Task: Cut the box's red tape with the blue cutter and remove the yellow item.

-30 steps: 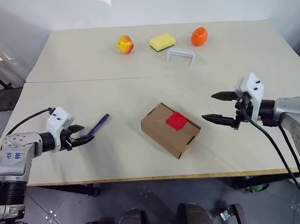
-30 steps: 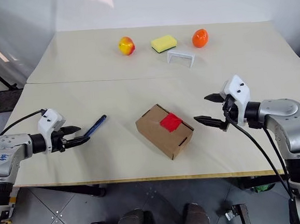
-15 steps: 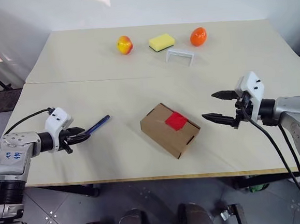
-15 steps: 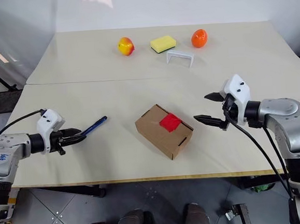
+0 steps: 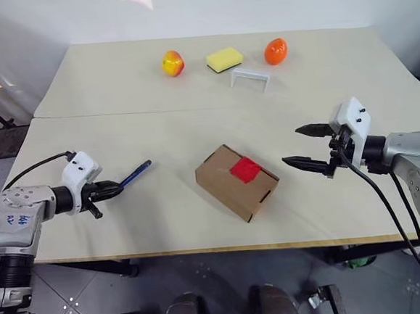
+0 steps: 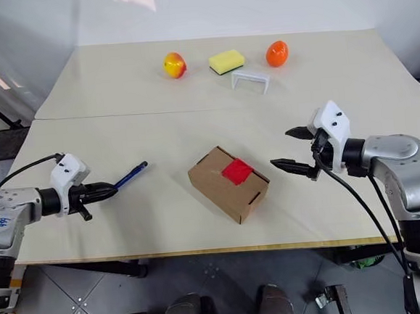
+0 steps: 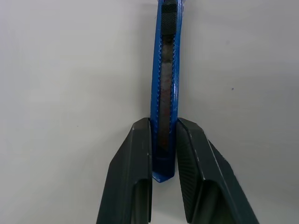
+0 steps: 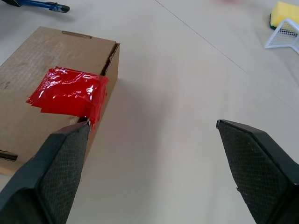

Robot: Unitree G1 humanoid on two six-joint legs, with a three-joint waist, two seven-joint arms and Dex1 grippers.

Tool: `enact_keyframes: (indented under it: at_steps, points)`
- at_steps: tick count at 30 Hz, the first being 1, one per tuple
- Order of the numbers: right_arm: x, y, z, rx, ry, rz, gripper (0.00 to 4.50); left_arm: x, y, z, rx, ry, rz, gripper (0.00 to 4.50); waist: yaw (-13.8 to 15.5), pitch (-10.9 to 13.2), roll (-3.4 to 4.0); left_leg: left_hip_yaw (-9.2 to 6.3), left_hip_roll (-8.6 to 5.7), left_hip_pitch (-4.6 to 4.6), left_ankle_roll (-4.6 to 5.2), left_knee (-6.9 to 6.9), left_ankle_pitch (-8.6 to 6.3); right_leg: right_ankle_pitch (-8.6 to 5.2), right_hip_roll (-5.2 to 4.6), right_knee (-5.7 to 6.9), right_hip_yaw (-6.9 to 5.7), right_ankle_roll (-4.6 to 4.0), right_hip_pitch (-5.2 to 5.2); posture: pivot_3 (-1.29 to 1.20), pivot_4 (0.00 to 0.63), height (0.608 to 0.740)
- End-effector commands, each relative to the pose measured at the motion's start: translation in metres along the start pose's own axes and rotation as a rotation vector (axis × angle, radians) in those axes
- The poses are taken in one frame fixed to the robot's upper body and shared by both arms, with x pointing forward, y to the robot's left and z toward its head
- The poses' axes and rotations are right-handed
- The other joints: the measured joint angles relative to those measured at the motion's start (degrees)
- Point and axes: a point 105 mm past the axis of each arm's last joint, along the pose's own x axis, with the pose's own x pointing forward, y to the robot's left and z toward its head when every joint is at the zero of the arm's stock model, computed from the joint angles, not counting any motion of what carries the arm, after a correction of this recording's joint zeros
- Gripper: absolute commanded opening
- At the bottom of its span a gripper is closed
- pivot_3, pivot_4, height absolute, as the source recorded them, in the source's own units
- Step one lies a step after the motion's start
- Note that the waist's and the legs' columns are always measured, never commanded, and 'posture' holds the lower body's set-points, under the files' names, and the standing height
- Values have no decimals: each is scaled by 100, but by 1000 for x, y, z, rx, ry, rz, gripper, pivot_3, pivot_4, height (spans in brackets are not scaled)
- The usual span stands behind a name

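- Slim blue pen-like cutter (image 7: 163, 93): far end is running off the left wrist view's edge; near end is sitting between the left gripper's (image 7: 163, 154) two black fingers, sides partly covered there.
- Small brown cardboard box (image 8: 42, 88), red tape on top: flaps are lying closed, contents hidden; one end is being cut off beside the right gripper's finger (image 8: 56, 172).
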Motion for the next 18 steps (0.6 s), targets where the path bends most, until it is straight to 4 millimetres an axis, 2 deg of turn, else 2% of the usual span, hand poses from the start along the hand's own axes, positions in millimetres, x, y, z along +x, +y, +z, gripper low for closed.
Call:
enact_keyframes:
  at_steps: [1, 4, 9, 11, 15, 18]
  points:
    - [-6, -4, 18, -62, -42, -13, 4500, 3, -10, -24, -27, 84, -55, 565, -8, 0, 0, 0, 0, 0, 0, 0, 0, 0, 0, 0, 0, 0, 0, 0, 150, 740]
    - [-5, -3, 21, -67, -46, -8, 4500, 0, -8, -19, 0, 67, -38, 565, -9, 0, 0, 0, 1, 0, 0, -1, 0, 0, 0, 0, 0, 0, 0, 0, 150, 740]
    - [-4, 4, 38, -92, -66, 30, 4500, -22, -8, 6, 89, -46, -42, 565, -36, 3, 1, 4, 7, -2, 0, -4, 0, 0, 0, -1, 0, 0, -5, 0, 150, 740]
    - [0, 13, 46, -82, -71, 72, 4500, -30, -15, 13, 139, -80, -82, 565, -39, 5, -2, 7, 33, -2, -1, -6, -1, 0, 1, -1, -3, 0, -8, 0, 150, 740]
    - [8, 29, 54, -109, -61, 130, 4500, -38, -28, 15, 257, -69, -144, 565, -10, 9, -7, 7, 37, -8, -2, -5, -2, 0, 2, -4, -5, 0, -13, 0, 150, 740]
    - [18, 49, 58, -151, -19, 225, 4500, -42, -39, 20, 334, -65, -190, 565, -1, 9, -7, 8, 35, -11, -1, 1, -2, 0, 1, -6, -3, 0, -11, 0, 150, 740]
